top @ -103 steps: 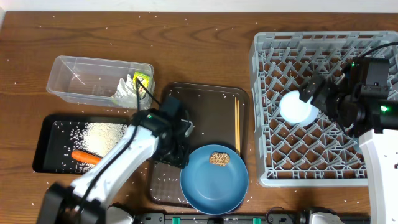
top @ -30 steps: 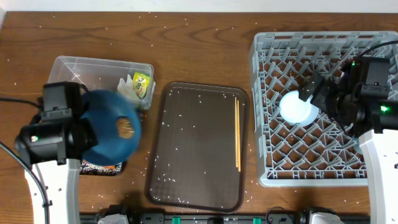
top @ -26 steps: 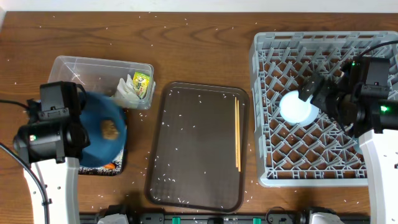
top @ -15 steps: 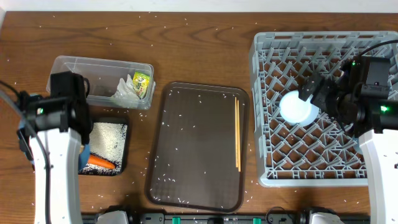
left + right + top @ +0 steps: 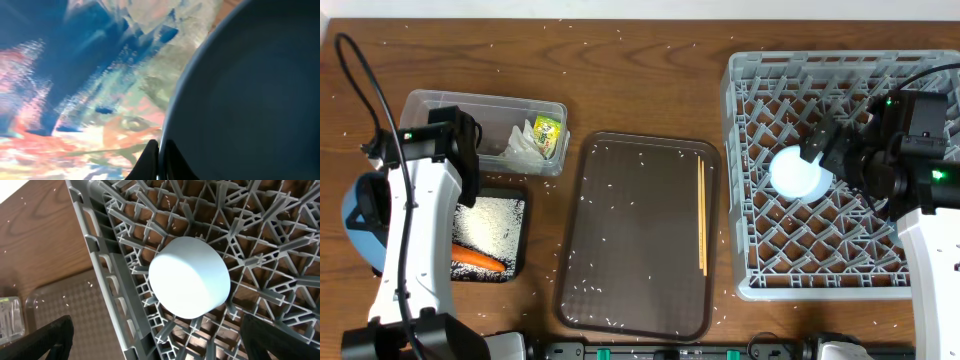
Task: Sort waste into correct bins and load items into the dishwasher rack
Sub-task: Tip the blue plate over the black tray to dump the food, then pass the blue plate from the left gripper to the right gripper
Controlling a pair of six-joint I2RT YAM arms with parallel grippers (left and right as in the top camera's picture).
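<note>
The left gripper (image 5: 157, 158) is clenched on the rim of the blue plate (image 5: 356, 228) at the far left edge. The right gripper (image 5: 165, 339) hangs spread apart above the upturned cup (image 5: 190, 277) (inside the rack (image 5: 738, 250), right side).

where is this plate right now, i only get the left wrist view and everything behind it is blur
observer: The plate is tilted steeply at the far left of the table, beside the left arm and near the left end of the black tray.
operator: whats in that tray
observer: A heap of rice with a carrot lying in front of it.
</note>
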